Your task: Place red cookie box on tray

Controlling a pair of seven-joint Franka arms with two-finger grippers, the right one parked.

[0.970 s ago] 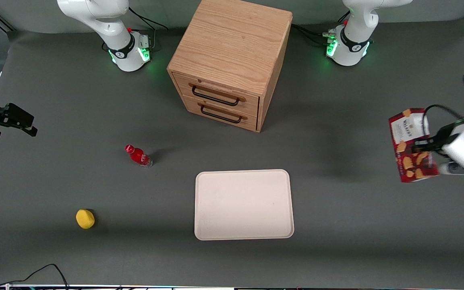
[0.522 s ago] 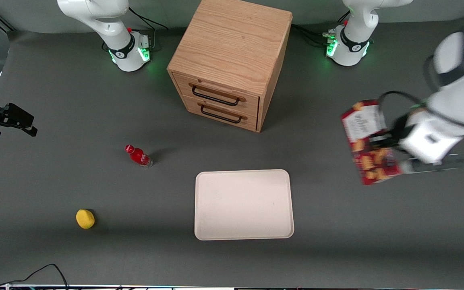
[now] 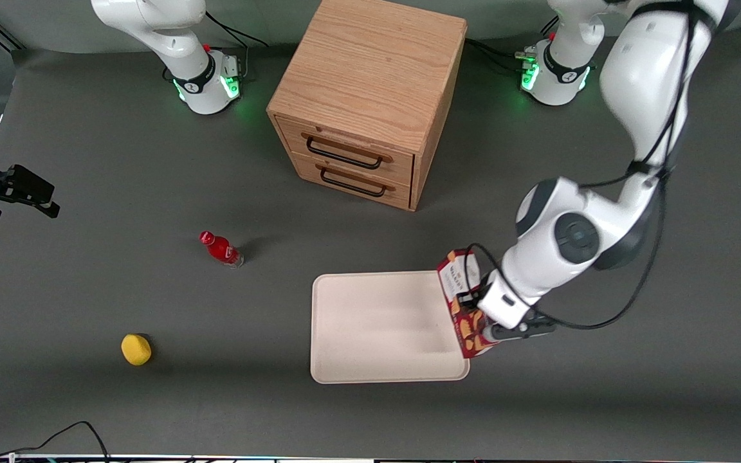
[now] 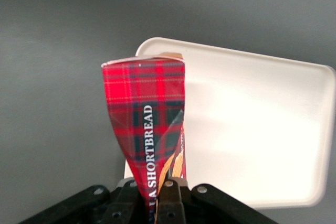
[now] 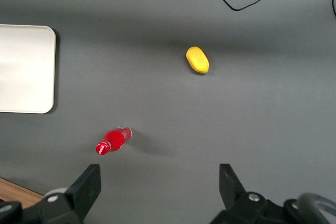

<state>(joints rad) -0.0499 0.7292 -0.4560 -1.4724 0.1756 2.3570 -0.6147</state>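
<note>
My left gripper is shut on the red cookie box and holds it in the air over the tray's edge toward the working arm's end. The box is dark red tartan with a white label panel and biscuit pictures; it also shows in the left wrist view, pinched and creased between the fingers. The cream-white tray lies flat on the table, nearer to the front camera than the drawer cabinet. It also shows in the left wrist view under the box, and in the right wrist view.
A wooden two-drawer cabinet stands at the back middle. A small red bottle and a yellow lemon-like object lie toward the parked arm's end. Cables lie at the front edge.
The left arm has swung from the working arm's end of the table toward the middle, carrying the cookie box from over bare table to the tray's edge and lower.
</note>
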